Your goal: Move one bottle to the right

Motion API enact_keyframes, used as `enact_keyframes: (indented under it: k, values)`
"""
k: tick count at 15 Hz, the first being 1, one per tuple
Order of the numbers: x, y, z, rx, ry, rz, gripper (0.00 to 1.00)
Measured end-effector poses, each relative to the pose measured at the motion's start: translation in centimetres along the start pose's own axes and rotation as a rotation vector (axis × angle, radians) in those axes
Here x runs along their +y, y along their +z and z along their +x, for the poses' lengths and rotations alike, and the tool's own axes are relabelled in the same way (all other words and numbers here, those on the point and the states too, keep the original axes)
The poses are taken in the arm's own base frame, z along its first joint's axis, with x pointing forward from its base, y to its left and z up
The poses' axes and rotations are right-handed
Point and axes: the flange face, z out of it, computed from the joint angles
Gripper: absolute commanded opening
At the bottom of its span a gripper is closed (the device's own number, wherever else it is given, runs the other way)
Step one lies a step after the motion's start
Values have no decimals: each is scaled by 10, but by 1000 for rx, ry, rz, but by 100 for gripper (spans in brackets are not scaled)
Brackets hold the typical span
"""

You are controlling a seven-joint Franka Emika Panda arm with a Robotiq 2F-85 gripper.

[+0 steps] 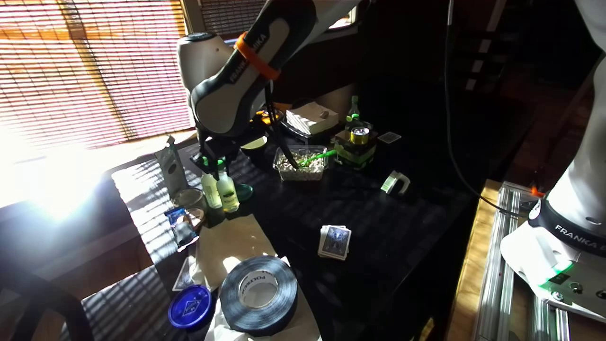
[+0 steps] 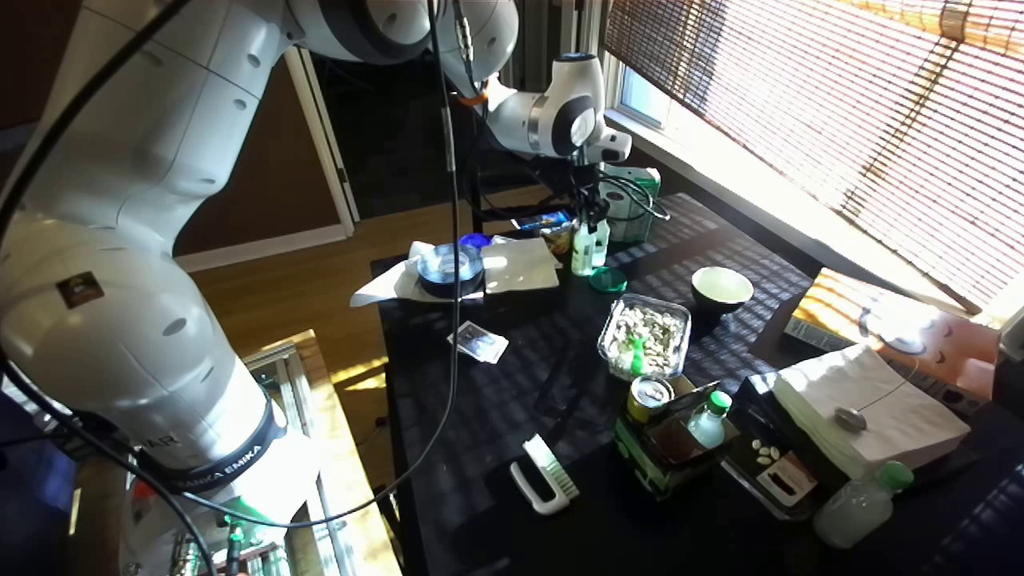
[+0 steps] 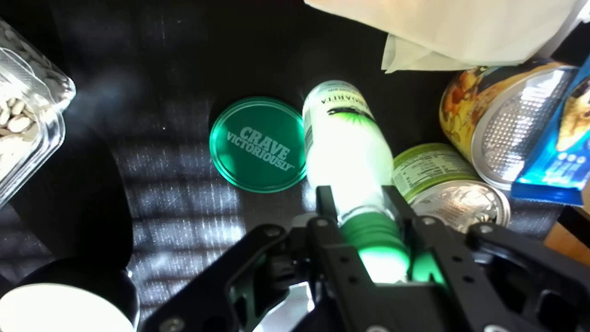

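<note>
One bottle [image 3: 348, 143] stands just right of center in the wrist view, its neck clasped by my gripper [image 3: 361, 199]; I judge the grasp done, with the rightward move and release yet to come.

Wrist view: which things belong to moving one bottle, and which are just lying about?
Belongs to the job:
green-capped bottle, between the jaws

Just lying about:
green lid
clear tray
green can
yellow can
blue packet
bowl
pale sheet
</note>
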Motion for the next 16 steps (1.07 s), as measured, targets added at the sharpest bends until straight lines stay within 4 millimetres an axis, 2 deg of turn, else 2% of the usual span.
enact_keyframes:
  k: [2,5,9,11,12,14,16]
  values:
    - [4,-7,3,-10,0,-1,7]
    - [18,-32,10,-16,-10,17,7]
    - [60,-70,11,-25,7,38,7]
    - [86,-82,6,-43,41,24,7]
    - [99,-85,2,-57,61,18,29]
    - [117,-88,-5,-84,92,26,29]
    - [122,-90,-10,-93,100,29,29]
